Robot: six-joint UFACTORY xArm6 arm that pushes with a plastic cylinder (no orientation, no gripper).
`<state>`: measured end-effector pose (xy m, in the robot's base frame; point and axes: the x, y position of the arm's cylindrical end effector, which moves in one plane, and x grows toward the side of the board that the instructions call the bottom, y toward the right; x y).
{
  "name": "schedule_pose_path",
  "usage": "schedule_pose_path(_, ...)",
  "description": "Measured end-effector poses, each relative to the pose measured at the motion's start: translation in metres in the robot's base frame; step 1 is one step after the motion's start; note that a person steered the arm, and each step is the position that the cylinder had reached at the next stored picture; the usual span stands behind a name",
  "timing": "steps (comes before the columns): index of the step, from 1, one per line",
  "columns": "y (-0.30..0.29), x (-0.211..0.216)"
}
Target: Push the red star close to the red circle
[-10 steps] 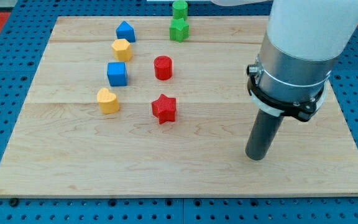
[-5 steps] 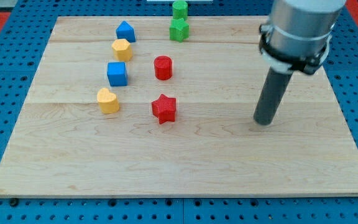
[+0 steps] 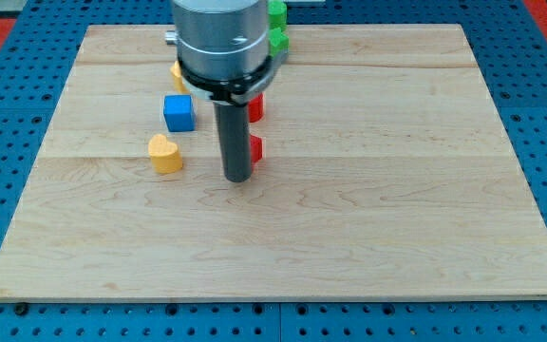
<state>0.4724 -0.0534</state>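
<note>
My tip (image 3: 238, 178) sits on the table (image 3: 397, 190), right at the near side of the red star (image 3: 254, 148). My rod hides most of the star, so I only see a bit of red poking out on the view's right of the rod. I cannot tell if I touch it, but I am very close.

The red circle (image 3: 255, 106) is just past the star, toward the view's top, and my arm hides part of it too. So the star lies between my tip and the circle. I think a push toward the view's top is what I need.

I have no pincer, only a rod, so nothing spreads or pinches.

A blue cube (image 3: 179, 112) and a yellow block (image 3: 165, 153) sit off to the view's left, out of my way.
</note>
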Motion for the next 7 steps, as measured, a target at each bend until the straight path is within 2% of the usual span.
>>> schedule_pose_path(5, -0.005, -0.017)
schedule_pose_path(7, 0.014, -0.048)
